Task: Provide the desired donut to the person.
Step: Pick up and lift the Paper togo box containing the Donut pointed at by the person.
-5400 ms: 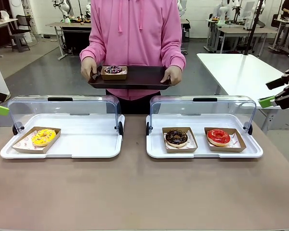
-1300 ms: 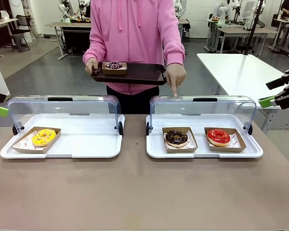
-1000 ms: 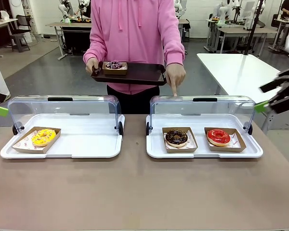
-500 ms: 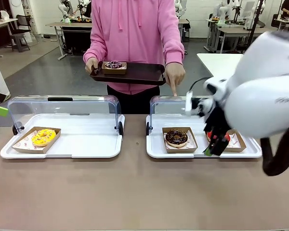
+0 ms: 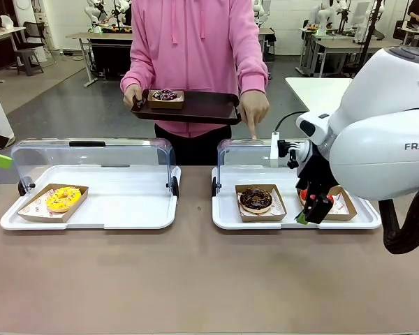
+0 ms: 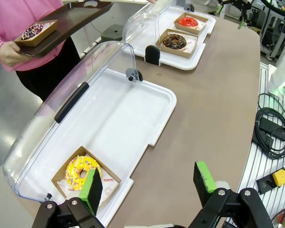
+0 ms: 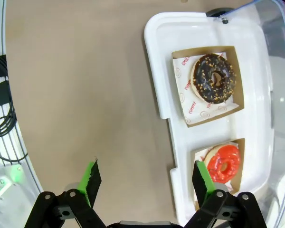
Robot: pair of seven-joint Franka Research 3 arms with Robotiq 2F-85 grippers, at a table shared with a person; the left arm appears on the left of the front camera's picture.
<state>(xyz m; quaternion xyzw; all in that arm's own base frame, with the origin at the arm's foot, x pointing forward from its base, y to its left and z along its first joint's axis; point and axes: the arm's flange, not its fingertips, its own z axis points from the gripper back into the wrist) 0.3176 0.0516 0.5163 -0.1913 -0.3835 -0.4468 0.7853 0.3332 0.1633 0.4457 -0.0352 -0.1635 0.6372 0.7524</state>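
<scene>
The person (image 5: pixel 195 49) in a pink hoodie holds a dark tray (image 5: pixel 202 108) in one hand. A sprinkled donut in a box (image 5: pixel 165 96) rests on it. Their other hand (image 5: pixel 253 112) points a finger down at the right case, above the chocolate donut (image 5: pixel 255 199). A red donut (image 7: pixel 223 163) lies beside the chocolate donut (image 7: pixel 214 78). My right gripper (image 5: pixel 313 209) hangs open over the case's front edge by the red donut, fingers (image 7: pixel 91 176) spread. The yellow donut (image 6: pixel 81 172) sits in the left case, just ahead of my open left gripper (image 6: pixel 148 184).
Two white display cases (image 5: pixel 126 218) (image 5: pixel 227 218) stand side by side with clear lids (image 5: pixel 91 157) raised toward the person. Bare brown tabletop (image 5: pixel 195 279) lies in front of them. Cables (image 6: pixel 270 137) lie coiled beside the tabletop in the left wrist view.
My right arm has swung in from the far right and come down over the right case near the red donut. The person's pointing hand has moved off the tray, and the left arm has stayed put.
</scene>
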